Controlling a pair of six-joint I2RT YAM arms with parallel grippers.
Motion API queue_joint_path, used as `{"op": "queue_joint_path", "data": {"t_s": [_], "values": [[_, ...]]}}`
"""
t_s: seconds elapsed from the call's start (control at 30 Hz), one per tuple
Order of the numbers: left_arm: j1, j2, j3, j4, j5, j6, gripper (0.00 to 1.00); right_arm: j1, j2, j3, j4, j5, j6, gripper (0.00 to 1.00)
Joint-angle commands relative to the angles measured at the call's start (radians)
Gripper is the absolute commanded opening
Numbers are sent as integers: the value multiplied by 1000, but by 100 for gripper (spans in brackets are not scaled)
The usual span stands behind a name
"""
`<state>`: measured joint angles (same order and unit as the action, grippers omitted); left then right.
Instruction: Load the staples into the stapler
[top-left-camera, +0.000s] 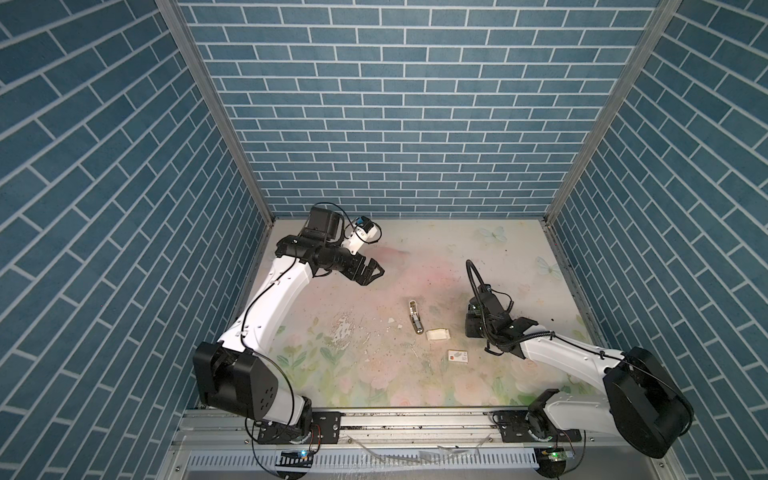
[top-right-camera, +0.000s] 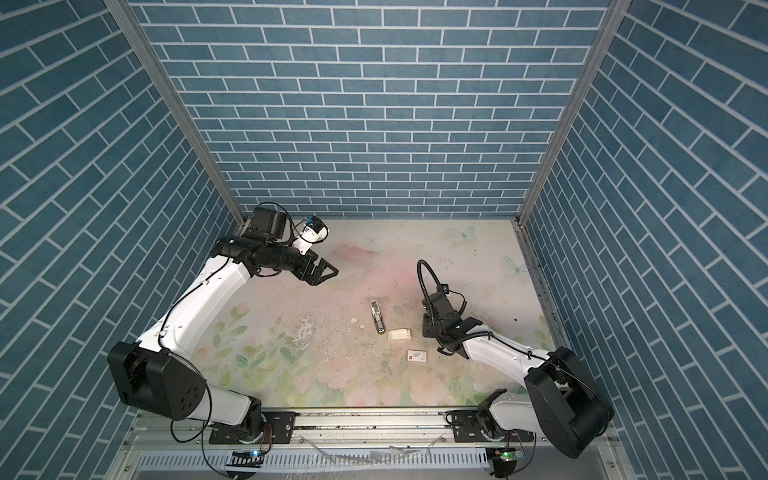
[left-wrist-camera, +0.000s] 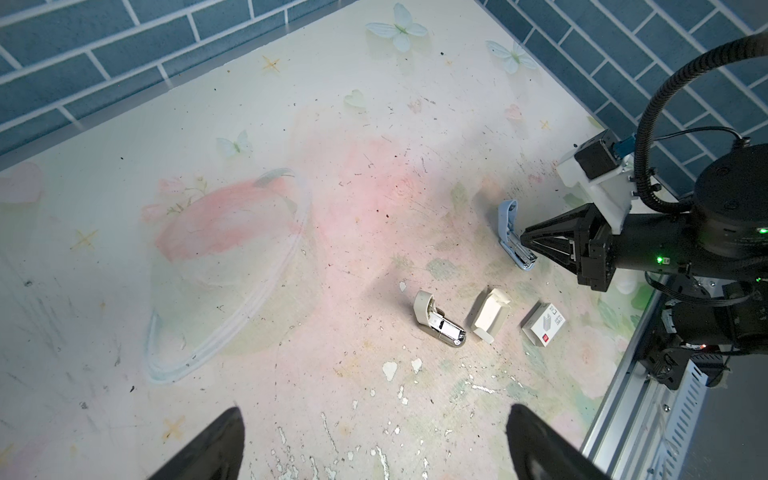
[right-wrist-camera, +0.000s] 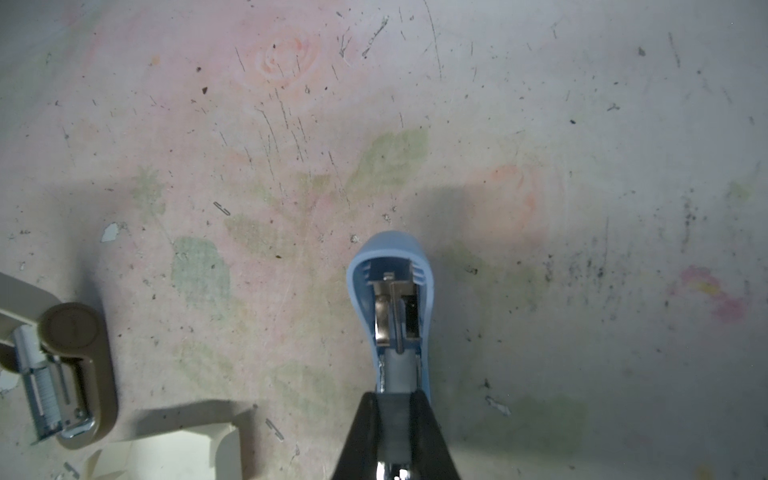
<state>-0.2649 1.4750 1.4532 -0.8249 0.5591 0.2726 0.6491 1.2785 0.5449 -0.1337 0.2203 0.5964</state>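
Table of worn floral print (top-left-camera: 374, 374) in both top views: black left gripper (top-left-camera: 374, 276) gapes above its far left corner. Left wrist view: black right gripper (left-wrist-camera: 525, 243) meets an open light-blue plastic stapler (left-wrist-camera: 508, 218) toward the right edge. Right wrist view: it clamps dark-grey metal staples (right-wrist-camera: 397, 372) at that stapler's channel.

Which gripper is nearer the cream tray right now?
Right. The right gripper, shut on a blue stapler, sits close beside the tray; the left gripper hangs open, well off toward the back-left corner.
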Motion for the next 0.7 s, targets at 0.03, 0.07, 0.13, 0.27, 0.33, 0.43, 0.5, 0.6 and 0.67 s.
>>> {"op": "queue_joint_path", "data": {"t_s": [0.03, 0.07, 0.13, 0.27, 0.33, 0.43, 0.5, 0.6, 0.67], "values": [[5, 0, -10, -3, 5, -7, 100, -5, 14, -17, 16, -6, -12, 8], [6, 0, -11, -3, 5, -9, 100, -5, 17, -18, 17, -5, -12, 8], [5, 1, -12, -3, 6, -9, 100, -5, 19, -21, 21, -6, -11, 8], [6, -2, -12, -2, 4, -9, 100, -6, 20, -22, 29, -9, -10, 8], [4, 0, -12, -2, 4, -11, 100, -6, 21, -23, 31, -12, -12, 7], [5, 4, -10, -1, 5, -13, 100, -6, 25, -20, 26, -9, -12, 8], [5, 3, -10, 0, 7, -13, 100, -6, 27, -21, 28, -12, -13, 8], [6, 3, -10, -1, 5, -13, 100, -6, 28, -23, 26, -10, -12, 8], [6, 1, -12, -1, 5, -13, 100, -7, 28, -26, 27, -9, -10, 8]]}}
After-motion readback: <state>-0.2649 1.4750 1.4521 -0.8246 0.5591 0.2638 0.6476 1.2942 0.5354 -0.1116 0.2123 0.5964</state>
